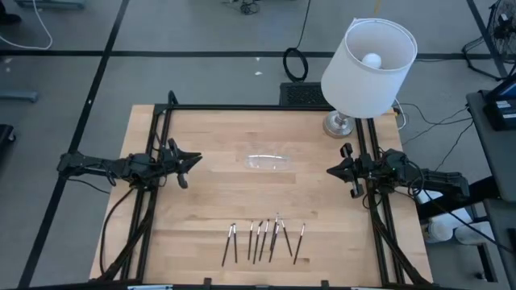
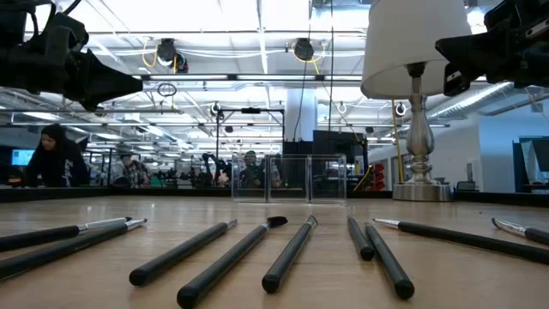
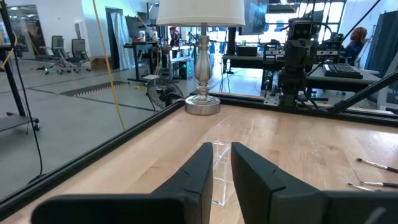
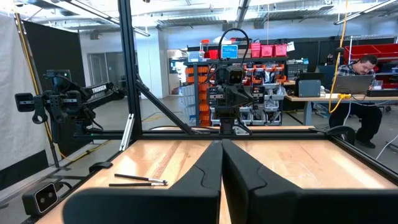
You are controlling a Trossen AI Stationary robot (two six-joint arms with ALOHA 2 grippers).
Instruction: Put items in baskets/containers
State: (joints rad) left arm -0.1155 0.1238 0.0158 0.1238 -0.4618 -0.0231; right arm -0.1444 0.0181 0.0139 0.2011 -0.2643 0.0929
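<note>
1. High view: you can see the brushes [image 1: 264, 240] lying in a row near the front edge of the table [image 1: 193, 201]. The clear tray [image 1: 267, 161] sits in the middle, well apart from them. The left gripper [image 1: 187, 165] and right gripper [image 1: 343, 171] wait at the sides, holding nothing.
2. Low view: the brushes [image 2: 292, 251] lie close together, so you might bump one and make it roll.
3. Left wrist view: the fingers [image 3: 258, 180] have a small gap. The lamp [image 3: 202, 56] stands near the tray; keep away from it.
4. Right wrist view: the fingers [image 4: 242, 171] are pressed together. Open wood lies ahead.
</note>
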